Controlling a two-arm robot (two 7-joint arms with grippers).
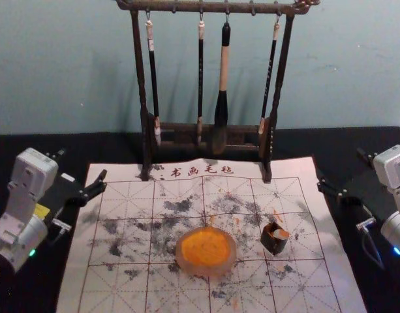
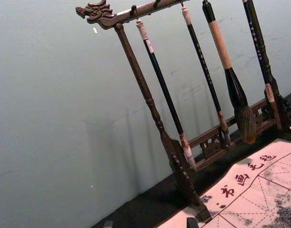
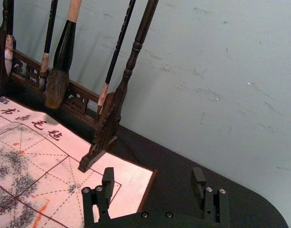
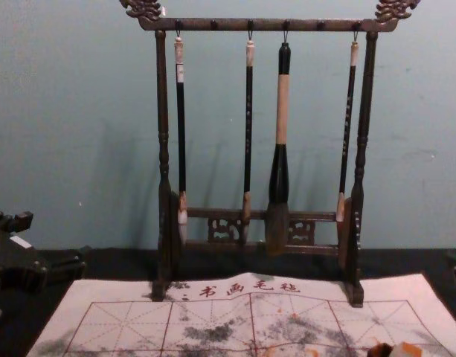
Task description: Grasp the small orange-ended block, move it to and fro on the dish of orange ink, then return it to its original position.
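Note:
The small dark block (image 1: 274,240), with orange and pale patches at its upper end, stands on the mat right of the dish of orange ink (image 1: 206,250), apart from it. At the chest view's bottom edge shows the block's top (image 4: 395,350). My left gripper (image 1: 83,165) is over the mat's far left edge, well away from dish and block, open and empty; the left wrist view catches the tips of the left gripper (image 2: 150,223). Beyond the mat's right edge, my right gripper (image 1: 342,171) stands open, the right gripper (image 3: 153,176) holding nothing.
Behind the dish, a dark wooden rack (image 1: 206,129) with several hanging brushes stands at the far edge of the white gridded mat (image 1: 131,283). Black cloth (image 1: 30,143) covers the table around it, and a plain wall rises behind.

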